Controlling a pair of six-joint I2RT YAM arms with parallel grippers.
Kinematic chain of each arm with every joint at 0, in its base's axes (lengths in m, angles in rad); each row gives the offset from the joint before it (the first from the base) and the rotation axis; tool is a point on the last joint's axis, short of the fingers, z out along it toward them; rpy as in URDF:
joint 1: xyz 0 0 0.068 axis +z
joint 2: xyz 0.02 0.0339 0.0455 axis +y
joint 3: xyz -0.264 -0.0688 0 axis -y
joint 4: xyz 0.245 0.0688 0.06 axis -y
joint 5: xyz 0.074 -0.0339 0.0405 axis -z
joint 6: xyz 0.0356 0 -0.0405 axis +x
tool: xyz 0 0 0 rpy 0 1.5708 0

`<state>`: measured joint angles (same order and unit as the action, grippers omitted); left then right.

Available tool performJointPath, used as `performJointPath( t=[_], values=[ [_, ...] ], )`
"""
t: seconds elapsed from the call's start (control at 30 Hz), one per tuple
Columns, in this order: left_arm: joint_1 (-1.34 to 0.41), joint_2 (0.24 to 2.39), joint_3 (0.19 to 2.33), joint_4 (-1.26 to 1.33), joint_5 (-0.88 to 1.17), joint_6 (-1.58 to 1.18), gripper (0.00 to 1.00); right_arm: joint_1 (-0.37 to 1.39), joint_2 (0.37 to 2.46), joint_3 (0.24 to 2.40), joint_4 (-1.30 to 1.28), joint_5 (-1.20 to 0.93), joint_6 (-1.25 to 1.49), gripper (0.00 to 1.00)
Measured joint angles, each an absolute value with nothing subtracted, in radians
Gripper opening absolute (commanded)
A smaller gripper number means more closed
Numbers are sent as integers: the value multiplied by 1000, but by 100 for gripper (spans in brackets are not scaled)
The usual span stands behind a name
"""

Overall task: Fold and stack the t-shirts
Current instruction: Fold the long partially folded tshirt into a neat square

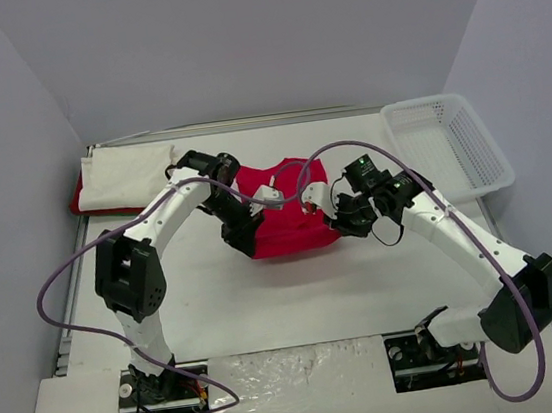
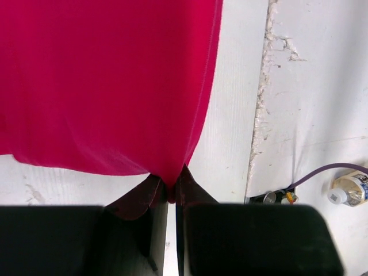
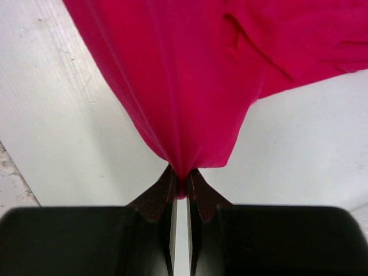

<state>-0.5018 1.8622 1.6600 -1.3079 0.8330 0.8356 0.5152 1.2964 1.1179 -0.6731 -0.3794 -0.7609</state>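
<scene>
The fingers (image 2: 135, 201) of the left gripper (image 2: 169, 183) are pressed together on a pinch of the red t-shirt (image 2: 103, 80). The cloth is gathered to a point between the dark pads. The fingers (image 3: 155, 198) of the right gripper (image 3: 183, 185) are likewise closed to a narrow slit on a bunched edge of the same shirt, and the fabric fans away from the tips.

In the top view, both bases sit at the near edge of the table (image 1: 268, 308). The left arm (image 1: 128, 275) rises from its base to a bulky elbow at the near left. Its forearm reaches far and rightward, and the wrist then doubles back so the gripper meets the shirt's near left corner. The right arm (image 1: 461, 239) bends at a low elbow on the near right and extends leftward. Its wrist is angled down to the shirt's near right edge. A purple cable (image 1: 63, 273) loops along each arm.

The red t-shirt lies at mid-table between the two grippers, with its far part spread flat on the surface.

At the far left, well apart from the grippers, a folded white t-shirt (image 1: 131, 174) rests on a folded red t-shirt (image 1: 79, 203). At the far right stands a white lattice basket (image 1: 449, 140).
</scene>
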Motion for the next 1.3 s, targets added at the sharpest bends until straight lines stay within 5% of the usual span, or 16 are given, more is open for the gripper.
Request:
performJointPath(
  t=[1.3],
  values=[
    [-376,2185,2182,-1308,689,800,2,338,1815,1583,-616,-449,-868,0]
  ],
)
